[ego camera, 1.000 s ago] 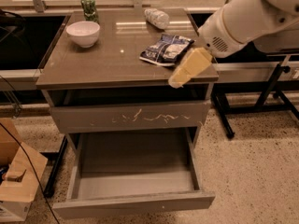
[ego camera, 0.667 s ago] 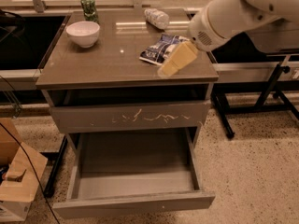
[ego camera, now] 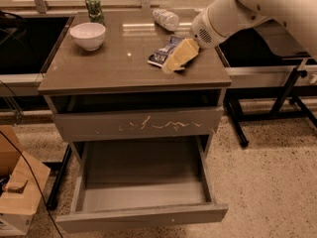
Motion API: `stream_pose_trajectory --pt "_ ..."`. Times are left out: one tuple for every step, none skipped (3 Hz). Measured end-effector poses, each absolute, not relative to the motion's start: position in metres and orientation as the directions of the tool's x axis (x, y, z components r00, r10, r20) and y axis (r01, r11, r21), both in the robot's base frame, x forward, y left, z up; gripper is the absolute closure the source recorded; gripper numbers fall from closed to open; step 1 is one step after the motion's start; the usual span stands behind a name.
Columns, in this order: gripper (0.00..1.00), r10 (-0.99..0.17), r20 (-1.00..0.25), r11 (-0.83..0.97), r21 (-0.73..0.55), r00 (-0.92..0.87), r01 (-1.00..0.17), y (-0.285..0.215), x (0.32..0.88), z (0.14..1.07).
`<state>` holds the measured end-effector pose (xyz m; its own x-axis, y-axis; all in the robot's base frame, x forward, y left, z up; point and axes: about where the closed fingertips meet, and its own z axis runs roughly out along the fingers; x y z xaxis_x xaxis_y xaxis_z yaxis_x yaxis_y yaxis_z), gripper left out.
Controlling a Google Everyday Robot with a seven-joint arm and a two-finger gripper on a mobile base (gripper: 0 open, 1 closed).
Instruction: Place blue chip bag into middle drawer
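The blue chip bag lies flat on the right part of the cabinet top, dark blue with white print. My gripper, a yellowish tip on the white arm coming in from the upper right, is low over the bag's right half and covers it. I cannot see whether it touches the bag. The middle drawer is pulled out wide open below, with a plain smooth front, and nothing lies in it.
A shut drawer front with white scratch marks sits above the open drawer. A white bowl and a green can stand on the top, and a clear plastic bottle lies there on its side. A cardboard box is on the floor at left.
My gripper has moved left and back from the cabinet's right front edge onto the blue chip bag. The bag and the drawers have not moved.
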<state>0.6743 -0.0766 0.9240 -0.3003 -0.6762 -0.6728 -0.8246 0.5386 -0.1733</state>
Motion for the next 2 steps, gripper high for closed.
stream_pose_trajectory --pt "0.00 -0.621 -0.686 0.619 -0.130 -0.381 -0.774 -0.082 0.689 0.908" --pt "0.00 -0.534 -0.732 0.694 -0.094 -0.423 -0.713 -0.087 0.723 0.894"
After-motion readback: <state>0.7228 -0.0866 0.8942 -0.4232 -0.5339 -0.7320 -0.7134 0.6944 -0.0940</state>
